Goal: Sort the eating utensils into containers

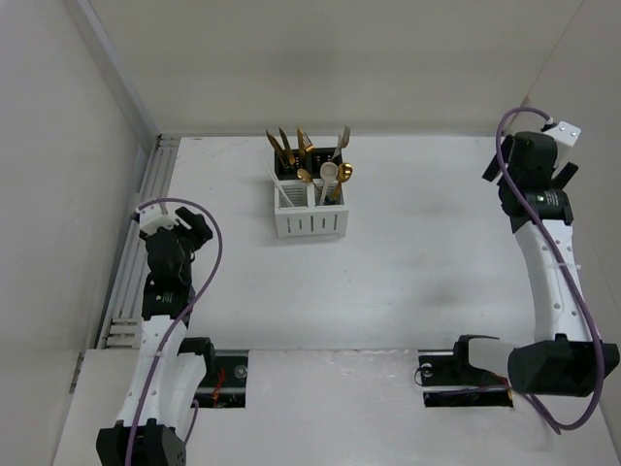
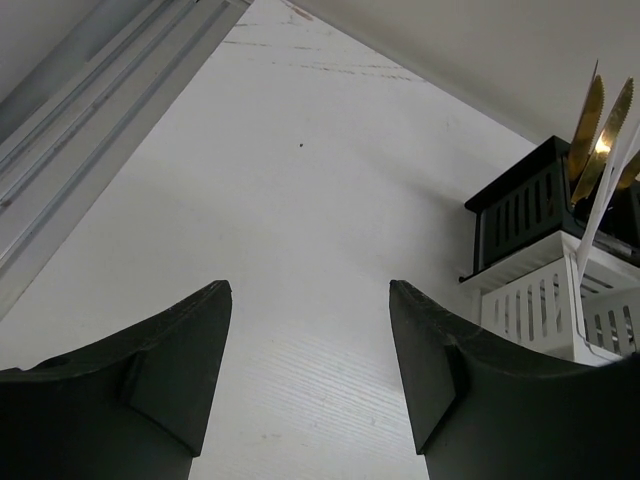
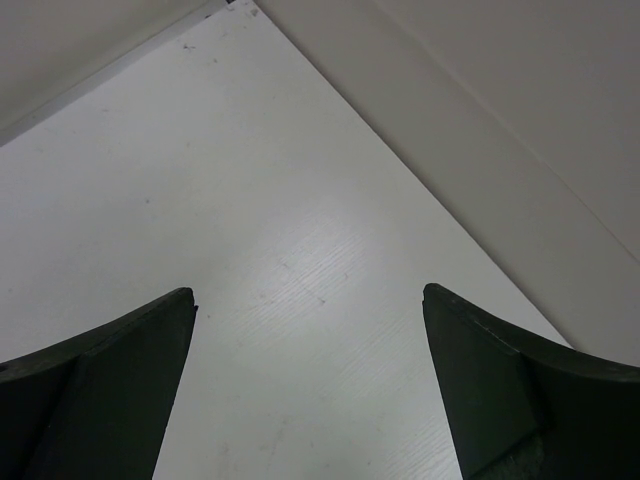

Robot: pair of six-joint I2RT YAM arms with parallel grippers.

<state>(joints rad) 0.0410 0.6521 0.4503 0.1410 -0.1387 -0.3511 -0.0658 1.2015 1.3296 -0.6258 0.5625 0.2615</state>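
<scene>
White table (image 1: 417, 262) w/ pale walls (image 1: 291, 58) round it, seen from the top cam. Utensils (image 1: 309, 155) sit upper centre of that frame, heads up in a tight bunch: gold fork and knife heads poke out of the black holder (image 1: 335, 155), and a cream spoon (image 1: 331, 173) plus a gold spoon (image 1: 344, 173) stand further fwd over the white holder (image 1: 310, 223). Both holders touch, black one directly behind white one; exact compartment per piece I can't tell from here. Left wrist cam has the same pair at the right edge of its frame, black slotted box up against the white slotted one, gold blades sticking up above them. Moving out: left gripper (image 2: 310, 288) is at mid-left in the top frame, well apart from the holders, pointing twd the back of the table, left of them; its jaws are parted w/ only bare tabletop between them, gripping nothing. Grey rail (image 1: 136, 243) runs along the table's left edge just beside that arm, also upper left in the left wrist view. Right gripper (image 3: 308, 292) is far right near the back wall, well away from the holders, jaws spread wide, nothing betw. them but table. Purple cables (image 1: 209, 262) loop off both arms.
</scene>
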